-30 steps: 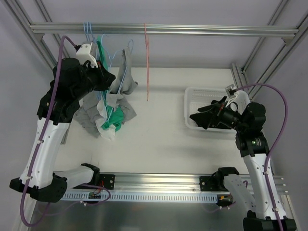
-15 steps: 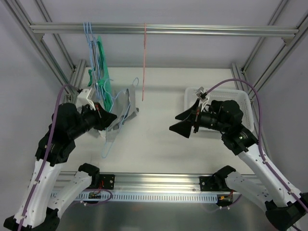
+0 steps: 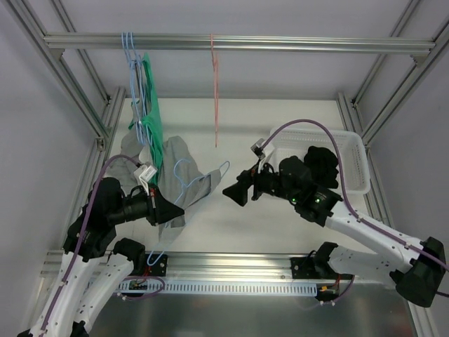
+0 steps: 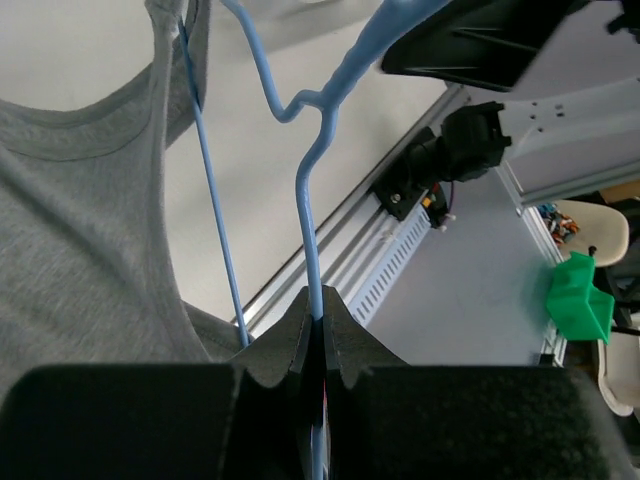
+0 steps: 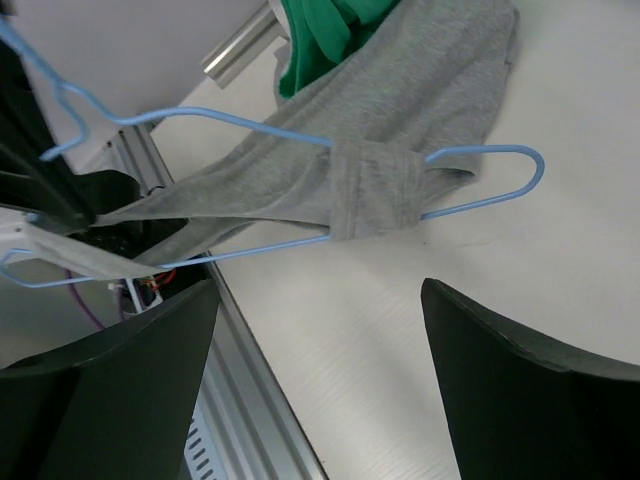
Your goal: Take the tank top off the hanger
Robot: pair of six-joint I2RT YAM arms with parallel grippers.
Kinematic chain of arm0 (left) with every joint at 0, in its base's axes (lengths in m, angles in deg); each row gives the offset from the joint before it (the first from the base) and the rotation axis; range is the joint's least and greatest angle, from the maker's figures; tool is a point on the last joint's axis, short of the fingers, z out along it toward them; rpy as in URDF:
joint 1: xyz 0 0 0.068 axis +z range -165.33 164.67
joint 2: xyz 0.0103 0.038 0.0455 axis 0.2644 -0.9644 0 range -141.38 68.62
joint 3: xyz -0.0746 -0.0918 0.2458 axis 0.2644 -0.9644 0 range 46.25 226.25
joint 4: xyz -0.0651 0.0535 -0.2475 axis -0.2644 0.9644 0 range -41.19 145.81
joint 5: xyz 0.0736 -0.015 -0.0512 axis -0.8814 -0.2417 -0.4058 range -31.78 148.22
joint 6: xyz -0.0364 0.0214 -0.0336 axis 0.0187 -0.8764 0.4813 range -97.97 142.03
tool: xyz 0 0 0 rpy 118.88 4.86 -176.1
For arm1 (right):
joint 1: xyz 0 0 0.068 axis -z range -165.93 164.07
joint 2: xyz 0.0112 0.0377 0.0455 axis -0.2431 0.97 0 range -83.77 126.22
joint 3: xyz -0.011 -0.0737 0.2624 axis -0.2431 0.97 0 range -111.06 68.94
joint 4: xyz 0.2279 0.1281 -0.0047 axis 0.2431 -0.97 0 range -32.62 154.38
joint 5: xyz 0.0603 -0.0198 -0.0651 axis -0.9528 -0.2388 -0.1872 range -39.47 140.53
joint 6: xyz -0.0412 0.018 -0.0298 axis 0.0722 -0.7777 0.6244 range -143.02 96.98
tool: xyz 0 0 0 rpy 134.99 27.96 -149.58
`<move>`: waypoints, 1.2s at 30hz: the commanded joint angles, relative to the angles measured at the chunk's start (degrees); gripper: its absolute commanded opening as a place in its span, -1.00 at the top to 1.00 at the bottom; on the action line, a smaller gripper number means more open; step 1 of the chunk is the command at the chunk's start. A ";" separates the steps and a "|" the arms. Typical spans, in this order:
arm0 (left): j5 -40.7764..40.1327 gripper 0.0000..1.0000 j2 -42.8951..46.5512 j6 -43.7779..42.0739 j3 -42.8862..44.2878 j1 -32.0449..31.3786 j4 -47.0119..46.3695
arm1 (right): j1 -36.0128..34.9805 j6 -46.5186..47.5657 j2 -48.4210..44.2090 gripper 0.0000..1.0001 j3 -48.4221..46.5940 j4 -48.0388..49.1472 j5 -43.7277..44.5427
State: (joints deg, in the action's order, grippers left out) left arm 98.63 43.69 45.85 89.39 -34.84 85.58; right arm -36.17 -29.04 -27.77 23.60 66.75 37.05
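A grey tank top (image 3: 175,184) hangs on a light blue wire hanger (image 3: 198,175) held low over the table's near left. My left gripper (image 3: 172,209) is shut on the hanger's wire (image 4: 312,240); the grey fabric (image 4: 80,240) fills the left of the left wrist view. My right gripper (image 3: 233,193) is open and empty, just right of the hanger's free end. In the right wrist view the hanger (image 5: 480,200) and one strap of the tank top (image 5: 375,185) lie beyond my open fingers (image 5: 520,390).
A rail (image 3: 238,43) across the back carries blue hangers (image 3: 130,49), a green garment (image 3: 151,116) and a pink hanger (image 3: 214,84). A white basket (image 3: 351,144) holding dark cloth stands at the right. An aluminium rail (image 3: 231,263) runs along the near edge.
My left gripper has brought the hanger with the tank top down and toward the near edge, away from the rack. My right gripper has moved left from the basket to the hanger's free end.
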 commanded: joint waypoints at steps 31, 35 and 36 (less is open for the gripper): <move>7.41 1.00 0.67 2.91 3.62 -0.18 -2.32 | -5.05 5.49 10.62 0.99 -7.22 5.90 12.41; 7.41 1.00 -0.21 2.29 3.54 -0.18 -2.32 | -5.05 7.15 6.58 0.99 -7.74 -0.06 18.91; 7.93 1.00 -0.38 2.12 3.54 -0.18 -2.41 | -5.05 7.77 4.48 0.99 -7.92 -1.30 22.23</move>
State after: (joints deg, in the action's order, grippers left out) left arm 105.60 44.13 48.40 91.44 -34.84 84.99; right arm -41.00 -23.60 -17.58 18.46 67.84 50.65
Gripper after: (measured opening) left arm 0.020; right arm 0.031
